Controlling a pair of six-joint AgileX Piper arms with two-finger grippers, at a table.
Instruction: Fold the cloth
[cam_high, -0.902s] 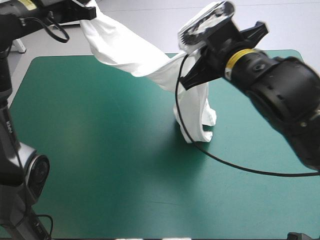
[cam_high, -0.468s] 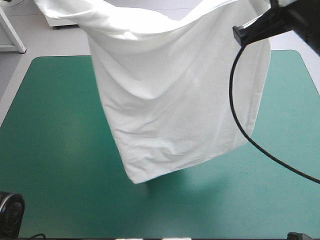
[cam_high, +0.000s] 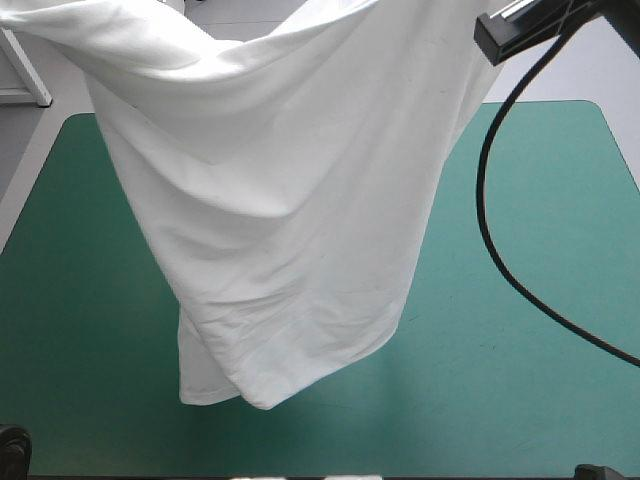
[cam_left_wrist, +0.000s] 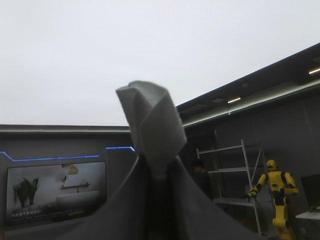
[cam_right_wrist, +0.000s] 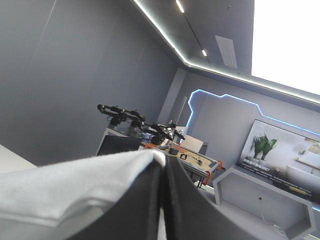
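The T-shirt (cam_high: 290, 200) is lifted. It hangs as one broad white sheet from the top edge of the high view down to lower centre-left, over the teal-green cover (cam_high: 560, 250). It shows soft diagonal creases and a hem band at the lowest corner. Contact with the cover cannot be determined. On the left gripper (cam_left_wrist: 152, 167), the black fingers are all but closed, pinching a folded wad of shirt. The right gripper (cam_right_wrist: 162, 167) is likewise nearly closed, clamping a shirt edge.

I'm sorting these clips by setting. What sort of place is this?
Probably a robot test bench, not a home: a table with a plain teal-green cover, and two arms holding a white T-shirt up over it, the left gripper and right gripper each shut on it.
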